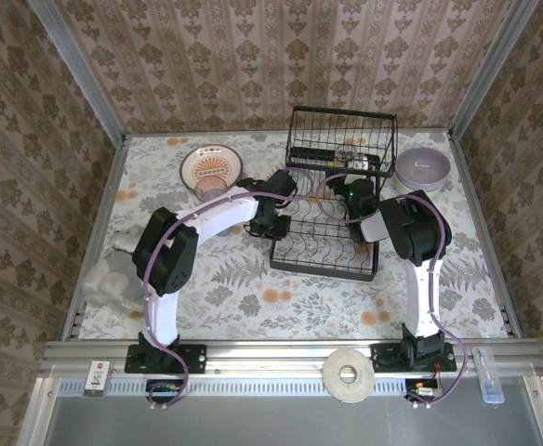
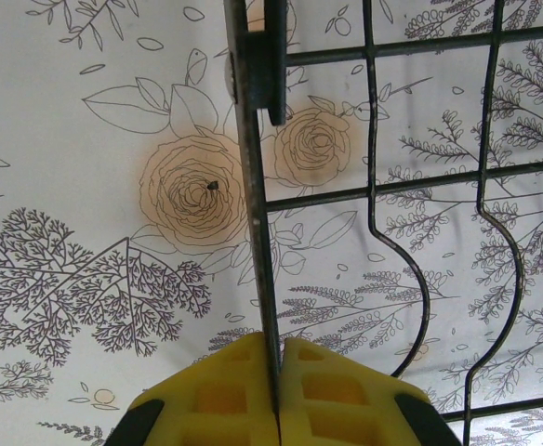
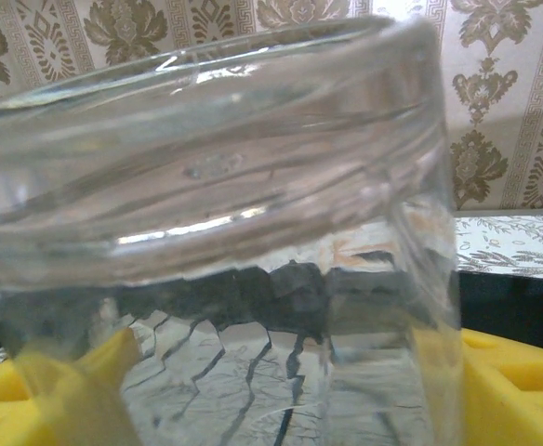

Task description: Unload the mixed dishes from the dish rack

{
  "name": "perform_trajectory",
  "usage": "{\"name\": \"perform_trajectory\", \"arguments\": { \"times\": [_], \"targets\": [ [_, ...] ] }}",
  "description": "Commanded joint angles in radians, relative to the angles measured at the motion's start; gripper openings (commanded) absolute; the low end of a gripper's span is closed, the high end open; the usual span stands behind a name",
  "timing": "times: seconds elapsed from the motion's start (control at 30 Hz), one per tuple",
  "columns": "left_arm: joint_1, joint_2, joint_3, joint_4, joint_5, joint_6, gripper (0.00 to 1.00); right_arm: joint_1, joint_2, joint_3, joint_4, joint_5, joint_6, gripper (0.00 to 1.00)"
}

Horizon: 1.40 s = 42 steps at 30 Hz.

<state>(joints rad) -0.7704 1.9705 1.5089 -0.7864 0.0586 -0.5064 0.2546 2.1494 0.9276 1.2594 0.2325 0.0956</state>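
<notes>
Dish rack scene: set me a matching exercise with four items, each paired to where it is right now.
Items:
1. patterned plate
2. lilac bowl
3. left gripper
4. clear tumbler

Places:
A. held in the right gripper
B. on the table, right of the dish rack
C. on the table, left of the dish rack
D. shut on a wire of the dish rack

Pairs: 1-C, 2-B, 3-D, 4-A
</notes>
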Motion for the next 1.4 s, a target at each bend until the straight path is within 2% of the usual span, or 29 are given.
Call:
{"name": "perform_trajectory", "arguments": {
  "times": [0.0,0.1,0.27,0.43,1.03,1.37],
  "targets": [
    [-0.01,0.062,0.031,0.217,0.135,0.038,0.0,0.138,-0.011,0.02,0.074,-0.257,0.204,0.13],
    [-0.007,0.071,0.048,0.208,0.137,0.044,0.0,0.135,-0.016,0.028,0.075,-0.233,0.231,0.13],
    [-0.005,0.083,0.061,0.213,0.136,0.04,0.0,0.131,-0.014,0.049,0.075,-0.271,0.344,0.12],
    [-0.005,0.096,0.069,0.216,0.144,0.035,0.0,0.134,0.026,0.071,0.076,-0.239,0.448,0.11],
    [-0.003,0.098,0.067,0.229,0.143,0.034,0.0,0.166,0.032,0.048,0.076,-0.206,0.56,0.1],
    [0.0,0.071,-0.013,0.287,0.116,-0.001,0.0,0.173,-0.067,-0.067,0.074,-0.16,0.49,0.1]
  ]
}}
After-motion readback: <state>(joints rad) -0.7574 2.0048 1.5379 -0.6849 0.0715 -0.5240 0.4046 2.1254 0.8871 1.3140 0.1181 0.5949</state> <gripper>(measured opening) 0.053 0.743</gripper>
